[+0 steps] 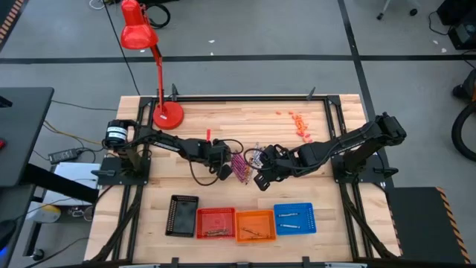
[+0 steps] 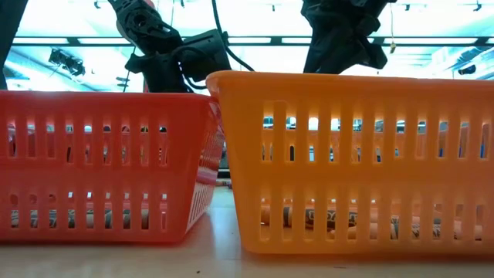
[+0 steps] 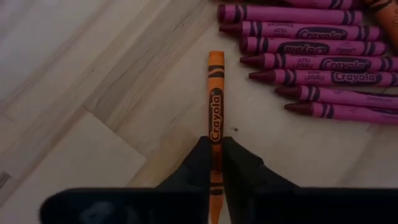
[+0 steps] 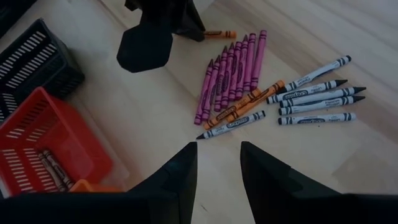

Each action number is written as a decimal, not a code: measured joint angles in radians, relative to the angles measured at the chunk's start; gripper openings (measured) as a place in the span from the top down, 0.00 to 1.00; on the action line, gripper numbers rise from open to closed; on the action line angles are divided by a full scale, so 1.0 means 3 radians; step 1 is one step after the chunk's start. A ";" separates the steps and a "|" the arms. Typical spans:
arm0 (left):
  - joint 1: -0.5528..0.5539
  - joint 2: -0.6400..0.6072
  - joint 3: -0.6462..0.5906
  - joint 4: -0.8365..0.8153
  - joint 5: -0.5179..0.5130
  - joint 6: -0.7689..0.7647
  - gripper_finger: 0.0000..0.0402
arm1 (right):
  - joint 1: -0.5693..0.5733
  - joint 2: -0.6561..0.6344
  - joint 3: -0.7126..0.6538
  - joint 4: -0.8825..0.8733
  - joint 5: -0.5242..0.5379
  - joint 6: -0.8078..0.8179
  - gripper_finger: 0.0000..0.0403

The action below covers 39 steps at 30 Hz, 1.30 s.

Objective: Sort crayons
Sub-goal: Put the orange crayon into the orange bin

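An orange crayon (image 3: 215, 93) lies apart from the heap, with my left gripper (image 3: 215, 144) shut on it; the right wrist view shows that gripper (image 4: 168, 28) at the far side of the heap. Several magenta crayons (image 4: 233, 68) lie side by side on the wood. Next to them lie orange crayons (image 4: 245, 102) and grey-white crayons (image 4: 317, 93). In the high view the heap (image 1: 242, 167) sits mid-table between both grippers. My right gripper (image 4: 219, 149) hangs open above the table on the heap's near right, with nothing between its fingers. My left gripper pinches the orange crayon between its two fingers on the wrapper's lower part (image 3: 215, 163), back from its flat end. The fingers come steeply from above and close across the crayon's width. The crayon looks flat on the table, its flat end pointing away from the gripper.
Along the table's near edge stand a black basket (image 1: 182, 216), a red basket (image 1: 216, 222), an orange basket (image 1: 255, 225) and a blue basket (image 1: 294, 218), some holding crayons. A red lamp (image 1: 167, 113) stands at the far left. Small orange bits (image 1: 300, 125) lie far right.
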 joint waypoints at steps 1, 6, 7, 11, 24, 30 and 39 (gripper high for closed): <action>0.0000 0.0000 0.0000 -0.0005 0.0007 -0.0020 0.95 | 0.0007 0.0000 0.0000 -0.0001 0.0000 0.0000 0.69; 0.0000 -0.0012 -0.0001 -0.0013 0.0046 -0.0059 0.94 | 0.0009 0.0000 0.0000 -0.0004 -0.0001 -0.0049 0.69; 0.0004 -0.0023 -0.0002 -0.0017 0.0059 -0.0079 0.93 | 0.0009 0.0000 0.0000 -0.0008 -0.0001 -0.0062 0.69; 0.0008 -0.0137 -0.0017 -0.0029 0.0127 -0.0093 0.92 | 0.0004 0.0000 0.0000 -0.0034 -0.0013 -0.0099 0.69; -0.0144 -0.0620 -0.0020 0.0181 0.0292 0.0102 0.92 | -0.0001 0.0000 0.0000 -0.0345 -0.0085 -0.0099 0.69; -0.0328 -0.0732 -0.0017 0.0516 0.0428 0.0159 0.92 | 0.0009 0.0000 -0.0001 -0.0208 -0.0182 -0.0503 0.69; -0.0512 -0.0768 -0.0013 0.1028 0.0658 0.0560 0.92 | 0.0165 -0.0001 -0.0001 0.0391 -0.0111 -0.1751 0.68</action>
